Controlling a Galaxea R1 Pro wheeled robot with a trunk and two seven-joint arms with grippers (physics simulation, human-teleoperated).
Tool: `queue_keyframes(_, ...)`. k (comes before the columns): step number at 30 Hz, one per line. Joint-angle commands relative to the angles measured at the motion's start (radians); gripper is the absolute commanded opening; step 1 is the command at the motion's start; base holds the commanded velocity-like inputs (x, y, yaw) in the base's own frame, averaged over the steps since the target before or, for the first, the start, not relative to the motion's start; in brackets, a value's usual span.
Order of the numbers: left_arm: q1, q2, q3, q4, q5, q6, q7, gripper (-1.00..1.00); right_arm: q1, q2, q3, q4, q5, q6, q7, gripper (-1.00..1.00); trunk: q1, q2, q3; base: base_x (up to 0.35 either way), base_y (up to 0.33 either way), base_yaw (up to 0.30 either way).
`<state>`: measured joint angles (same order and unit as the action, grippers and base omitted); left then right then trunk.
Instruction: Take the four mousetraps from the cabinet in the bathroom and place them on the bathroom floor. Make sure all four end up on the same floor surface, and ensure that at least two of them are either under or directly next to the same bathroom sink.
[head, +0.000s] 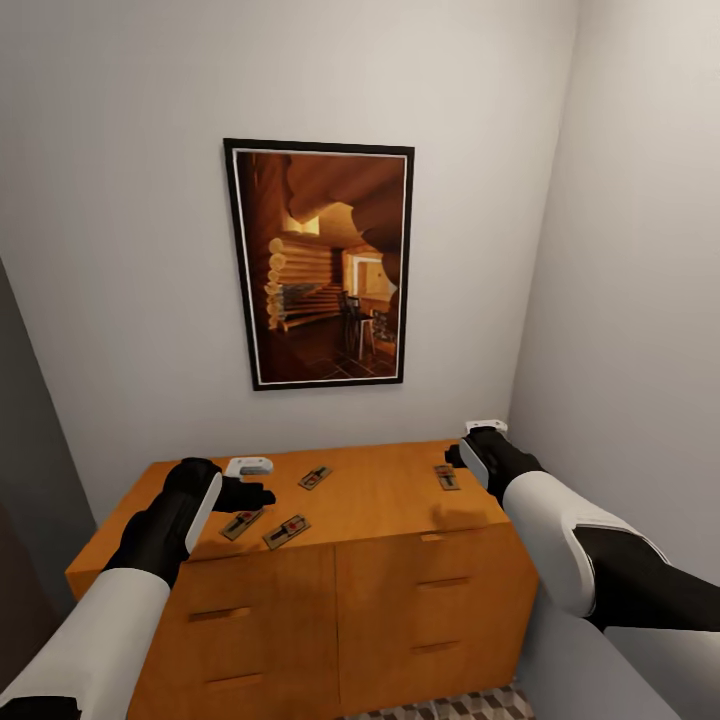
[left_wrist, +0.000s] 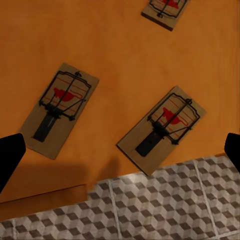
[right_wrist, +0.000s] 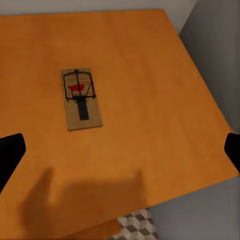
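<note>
Several mousetraps lie flat on the orange-brown cabinet (head: 380, 500). Two sit near its front left edge (head: 243, 523) (head: 287, 530), one lies further back (head: 315, 477), and one is at the right (head: 447, 477). My left gripper (head: 255, 482) hovers open above the front left pair, seen close as mousetraps (left_wrist: 62, 110) (left_wrist: 162, 129) between its spread fingertips (left_wrist: 10, 155). My right gripper (head: 470, 448) is open above the right end, with that mousetrap (right_wrist: 81, 98) ahead of its fingertips (right_wrist: 10, 152). Neither gripper holds anything. The bathroom floor (left_wrist: 165, 205) shows below the cabinet's front edge. The sink is out of view.
A framed picture (head: 320, 265) hangs on the wall behind the cabinet. A grey wall (head: 640, 300) closes in tight on the right of the cabinet. Drawer fronts with bar handles (head: 440, 583) face me. A strip of patterned floor tiles (head: 450, 708) shows at the cabinet's foot.
</note>
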<state>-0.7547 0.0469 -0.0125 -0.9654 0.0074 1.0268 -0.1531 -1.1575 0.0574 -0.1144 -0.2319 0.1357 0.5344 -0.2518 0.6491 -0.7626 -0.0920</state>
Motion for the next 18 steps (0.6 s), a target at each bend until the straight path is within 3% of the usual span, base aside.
queue_keyframes(1, -0.001, 0.001, -0.001, -0.001, 0.000, 0.004, -0.002, 1.00, -0.001, 0.001, -0.008, -0.002, 0.010, 0.006, 0.000, 1.00, 0.000, -0.001, -0.002, 0.000, -0.056, 0.000)
queue_keyframes(18, -0.001, 0.002, -0.001, -0.001, -0.001, 0.004, -0.002, 1.00, -0.001, 0.000, -0.008, -0.001, 0.010, 0.006, 0.000, 1.00, 0.000, -0.001, -0.002, 0.000, -0.014, 0.000)
